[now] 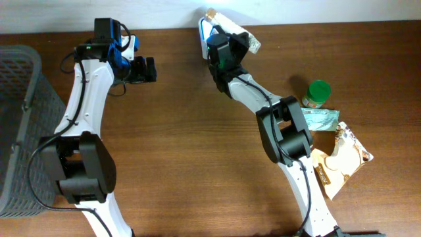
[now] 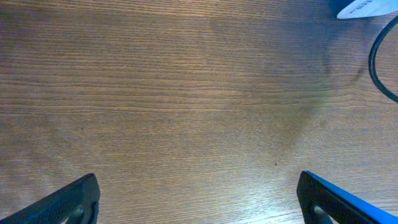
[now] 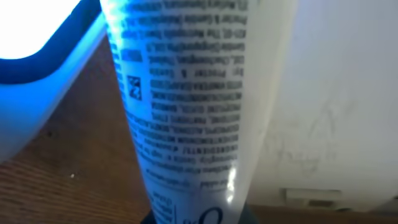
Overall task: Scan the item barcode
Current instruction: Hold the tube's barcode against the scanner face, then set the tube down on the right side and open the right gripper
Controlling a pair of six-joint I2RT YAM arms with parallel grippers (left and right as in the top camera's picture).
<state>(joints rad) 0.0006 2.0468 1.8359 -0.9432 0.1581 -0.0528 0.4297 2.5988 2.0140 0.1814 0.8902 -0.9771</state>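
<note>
Item 1. Tube (image 1: pixel 242 34): white, small dark print down its side. It is in the air above the 12 o'clock edge of the table (image 1: pixel 197 131), in front of the pale wall, clamped in the right gripper (image 1: pixel 229 38), whose jaws are narrow on its lower end. No barcode can be picked out in the print

Item 2. Scanner (image 1: pixel 203 29): white casing with a blue glow, just beside the tube at its 9 o'clock; the blue light falls on the tube's near side

Item 3. Left gripper (image 1: pixel 152 70): at 11 o'clock, jaws spread wide, holding nothing, bare wood beneath

Item 4. Basket (image 1: pixel 16 99): grey mesh, at the 9 o'clock edge

Item 5. Green-lidded jar (image 1: pixel 318 93): upright, at 3 o'clock

Item 6. Teal packet (image 1: pixel 323 119) and brown snack bag (image 1: pixel 345 158): at 4 o'clock, just below the jar, bag partly under the right arm

Item 7. Black cable (image 2: pixel 380 62): at the left wrist view's 2 o'clock corner
</note>
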